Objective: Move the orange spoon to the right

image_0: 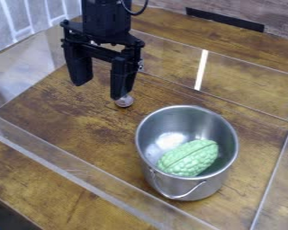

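Orange spoon point(123, 101) lies on the wooden worktop point(62, 135), just outside the metal pot point(176, 186) on its upper-left side in the camera view; its round silvery bowl shows, while its handle is largely hidden behind the black fingers point(100, 81). Those fingers are spread apart with nothing gripped between them; one reaches down close to the spoon, though whether it touches I cannot tell. The spread probably serves to let them pass either side of the handle; the worktop bears the spoon's weight, so nothing need grip it at present. The green bumpy vegetable point(189, 158) rests inside the pot, kept in by its walls, and seems to have no part in this job; the next move likely calls for lining up over the handle and closing gently; a careless sweep could knock the spoon against the pot.
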Available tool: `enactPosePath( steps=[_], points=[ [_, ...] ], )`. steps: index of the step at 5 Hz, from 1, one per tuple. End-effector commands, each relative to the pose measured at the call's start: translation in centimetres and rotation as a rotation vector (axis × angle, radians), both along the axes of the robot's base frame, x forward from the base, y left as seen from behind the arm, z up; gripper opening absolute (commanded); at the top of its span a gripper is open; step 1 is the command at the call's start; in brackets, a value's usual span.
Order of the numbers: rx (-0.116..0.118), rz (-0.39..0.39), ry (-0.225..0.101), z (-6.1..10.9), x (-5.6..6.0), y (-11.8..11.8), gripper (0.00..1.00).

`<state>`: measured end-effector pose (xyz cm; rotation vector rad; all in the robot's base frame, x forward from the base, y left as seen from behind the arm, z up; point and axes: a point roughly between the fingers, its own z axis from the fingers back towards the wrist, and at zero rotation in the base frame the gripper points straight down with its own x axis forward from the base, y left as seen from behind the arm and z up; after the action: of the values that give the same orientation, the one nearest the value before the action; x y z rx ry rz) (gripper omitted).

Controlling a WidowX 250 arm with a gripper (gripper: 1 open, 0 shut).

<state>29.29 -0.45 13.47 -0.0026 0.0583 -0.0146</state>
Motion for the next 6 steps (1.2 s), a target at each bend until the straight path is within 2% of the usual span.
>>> enactPosePath(
  steps=[1, 2, 4, 6],
  points=[
    [-0.001, 0.008, 0.022, -0.9, 0.1, 0.0, 1.0],
    [-0.004, 0.03, -0.01, -1.4, 2.1, -0.6, 1.0],
    [-0.016, 0.048, -0.082, -1.4, 7.6, -3.7, 1.0],
    [0.003, 0.129, -0.118, -1.8, 8.1, 0.0, 1.0]
  ],
)
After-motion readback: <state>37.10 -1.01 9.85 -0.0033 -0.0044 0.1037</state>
